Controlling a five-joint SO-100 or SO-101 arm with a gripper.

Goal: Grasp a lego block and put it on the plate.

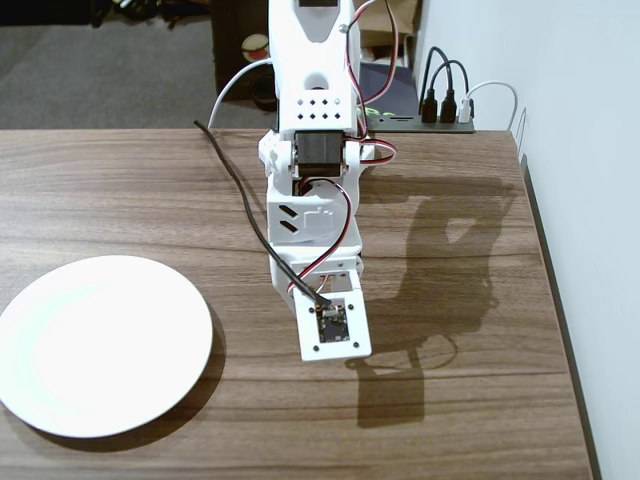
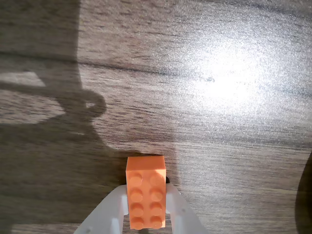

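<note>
The orange lego block [image 2: 145, 192] shows in the wrist view at the bottom centre, studs up, standing between my two white jaws. My gripper [image 2: 146, 191] is shut on it, one finger [image 2: 114, 209] against each long side, above the wooden table. In the fixed view the white arm [image 1: 310, 200] reaches toward the table's middle, and its wrist camera mount [image 1: 334, 325] hides the fingers and the block. The white plate [image 1: 100, 345] lies at the front left of the table, well to the left of the arm and empty. It is out of the wrist view.
A black cable [image 1: 240, 190] runs across the table to the wrist camera. A power strip with plugs [image 1: 440, 110] sits at the back right. The table's right edge [image 1: 555, 300] runs along a white wall. The arm casts a shadow to its right.
</note>
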